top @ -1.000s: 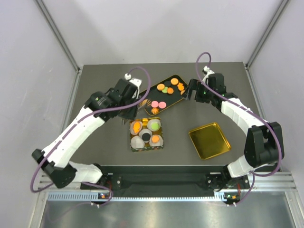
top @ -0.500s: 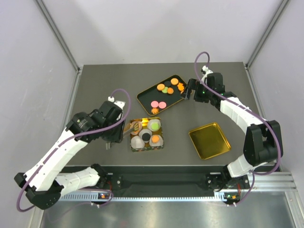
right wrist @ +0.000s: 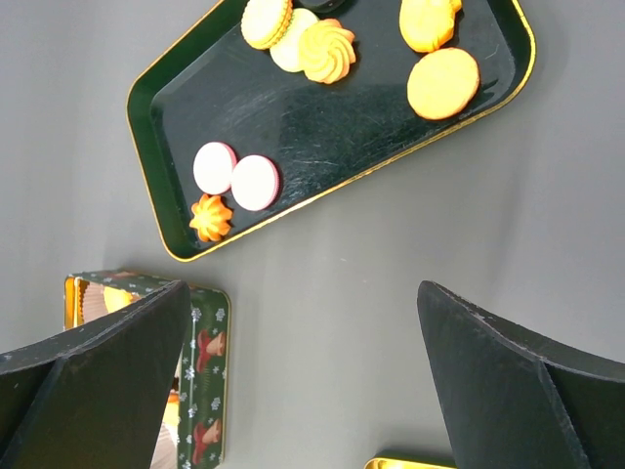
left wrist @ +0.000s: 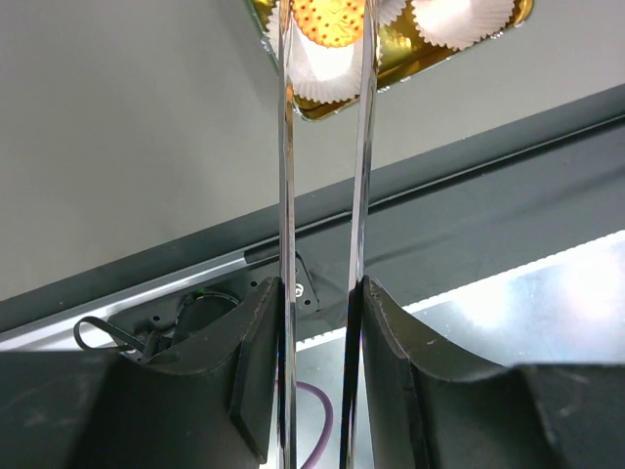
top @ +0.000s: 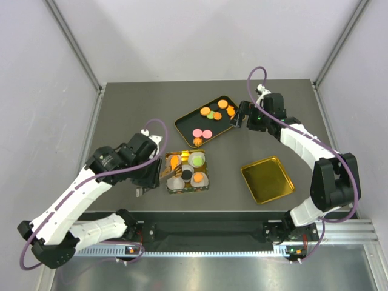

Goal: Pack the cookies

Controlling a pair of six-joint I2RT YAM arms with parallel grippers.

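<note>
My left gripper (top: 147, 174) (left wrist: 318, 293) is shut on metal tongs (left wrist: 284, 147). The tong tips reach over the left side of the cookie tin (top: 168, 189), with an orange cookie (left wrist: 328, 18) below them in a white paper cup (left wrist: 322, 73). The tin's cups hold orange, green and dark cookies (top: 195, 159). More cookies (top: 212, 112) lie on the dark tray (top: 187, 125), also in the right wrist view (right wrist: 322, 117): orange ones (right wrist: 443, 83) and two pink ones (right wrist: 235, 176). My right gripper (top: 240, 115) (right wrist: 303, 293) is open and empty beside the tray's right end.
A gold lid (top: 267, 179) lies open side up at the right front. The tin's patterned side (right wrist: 205, 371) shows under my right gripper's left finger. The table's front rail runs just below the tin.
My left arm swung back from the tray toward the near left and brought the tongs to the tin's left side. The right arm has barely moved.
</note>
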